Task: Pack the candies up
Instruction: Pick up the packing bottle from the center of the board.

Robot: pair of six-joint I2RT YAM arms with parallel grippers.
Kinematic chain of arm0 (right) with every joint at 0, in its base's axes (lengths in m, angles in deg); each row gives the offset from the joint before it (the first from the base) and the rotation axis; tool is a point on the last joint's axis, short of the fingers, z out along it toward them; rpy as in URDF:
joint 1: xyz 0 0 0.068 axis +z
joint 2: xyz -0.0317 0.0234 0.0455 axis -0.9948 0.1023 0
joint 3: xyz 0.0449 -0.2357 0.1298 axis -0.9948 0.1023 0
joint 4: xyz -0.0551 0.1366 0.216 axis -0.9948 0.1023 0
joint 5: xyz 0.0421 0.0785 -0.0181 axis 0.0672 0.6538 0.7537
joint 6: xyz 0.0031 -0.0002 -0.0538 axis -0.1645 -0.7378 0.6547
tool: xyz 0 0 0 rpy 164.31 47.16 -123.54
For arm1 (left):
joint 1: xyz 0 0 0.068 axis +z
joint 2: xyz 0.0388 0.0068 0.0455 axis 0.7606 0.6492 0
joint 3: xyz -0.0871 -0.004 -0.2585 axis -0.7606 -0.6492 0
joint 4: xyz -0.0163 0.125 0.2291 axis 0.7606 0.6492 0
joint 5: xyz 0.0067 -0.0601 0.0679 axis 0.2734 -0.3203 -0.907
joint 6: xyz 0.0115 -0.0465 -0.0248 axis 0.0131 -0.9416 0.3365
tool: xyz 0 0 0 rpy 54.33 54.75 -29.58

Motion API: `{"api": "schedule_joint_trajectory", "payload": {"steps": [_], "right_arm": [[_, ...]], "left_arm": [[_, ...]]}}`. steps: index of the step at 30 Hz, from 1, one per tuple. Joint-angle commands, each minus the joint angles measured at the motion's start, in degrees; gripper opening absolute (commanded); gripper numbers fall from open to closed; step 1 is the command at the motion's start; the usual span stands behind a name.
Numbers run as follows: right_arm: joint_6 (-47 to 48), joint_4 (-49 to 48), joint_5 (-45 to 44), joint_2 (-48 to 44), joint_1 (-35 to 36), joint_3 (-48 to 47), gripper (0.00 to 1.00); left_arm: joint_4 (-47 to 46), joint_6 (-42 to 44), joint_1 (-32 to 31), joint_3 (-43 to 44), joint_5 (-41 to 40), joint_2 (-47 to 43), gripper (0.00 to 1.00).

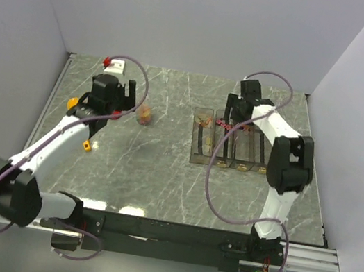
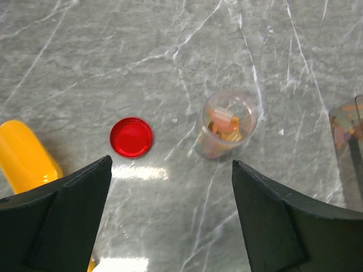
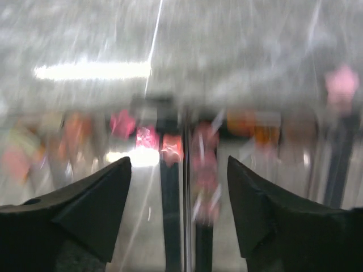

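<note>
Both claws stood wide and empty: the left gripper [image 2: 171,164] above the cup [image 2: 204,147] of candies [image 2: 222,126], centre right of its wrist view, and the right gripper [image 3: 178,164] over more candies [image 3: 201,164] in the tray [image 1: 198,154]. We judged it should centre squarely on one candy before closing.

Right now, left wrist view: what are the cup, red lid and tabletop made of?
Cup: clear plastic, likely; candies show through its wall.
Red lid: glossy plastic, by its sheen.
Tabletop: grey, white-veined, shiny with lamp glare; stone or laminate, can't tell.
</note>
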Motion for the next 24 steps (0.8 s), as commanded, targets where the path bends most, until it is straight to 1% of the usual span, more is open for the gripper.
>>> {"api": "schedule_joint_trajectory", "payload": {"steps": [1,2,3,4,5,6,7,8,11,17,19,20,22,23,24], "right_arm": [[-3.4,-0.4,3.2,-13.0,0.1,4.3,0.77],[-4.8,-0.5,3.9,-15.1,0.5,5.8,0.80],[-5.2,-1.2,4.5,-19.3,0.7,9.4,0.80],[-6.0,-1.7,5.7,-23.9,1.2,13.1,0.82],[-6.3,-2.2,5.9,-24.0,1.5,15.0,0.83],[-6.8,-3.5,6.1,-28.5,1.9,16.9,0.84],[-7.0,-3.9,6.4,-30.4,2.3,18.5,0.84],[-7.6,-4.3,6.9,-34.4,2.5,21.5,0.85],[-8.2,-5.5,8.5,-40.6,3.7,26.5,0.86],[-7.6,-5.7,8.7,-48.8,5.8,33.2,0.88],[-7.3,-5.2,8.5,-50.1,5.8,34.4,0.89],[-7.0,-5.1,8.3,-51.1,5.8,35.7,0.89],[-6.4,-4.8,8.2,-52.1,5.9,36.6,0.89],[-6.0,-4.7,8.2,-53.0,5.8,37.4,0.89],[-5.8,-4.5,8.1,-53.3,5.8,37.8,0.89]], "left_arm": [[3.9,-2.8,0.4,7.0,0.0,5.1,0.87],[5.5,-2.8,0.6,10.0,0.1,8.2,0.83],[6.3,-3.0,0.9,11.4,0.4,9.8,0.80],[8.0,-3.1,1.3,14.2,1.4,12.9,0.74],[8.9,-3.1,1.5,15.5,1.4,14.4,0.72],[9.9,-3.1,1.6,16.9,2.3,15.8,0.71],[10.5,-3.1,1.7,18.0,2.4,17.1,0.71],[11.0,-2.9,1.7,19.7,2.9,19.4,0.67],[12.2,-3.1,1.8,22.6,5.1,23.4,0.63],[13.7,-3.2,1.8,27.7,6.9,30.8,0.57],[14.8,-3.1,1.7,29.0,8.1,32.4,0.53],[15.2,-3.2,1.7,30.0,8.3,33.7,0.48],[15.9,-3.1,1.7,30.7,8.5,34.6,0.43],[16.3,-3.1,1.7,30.7,8.7,35.0,0.34],[16.2,-3.0,1.7,30.6,9.0,35.0,0.28]]}}
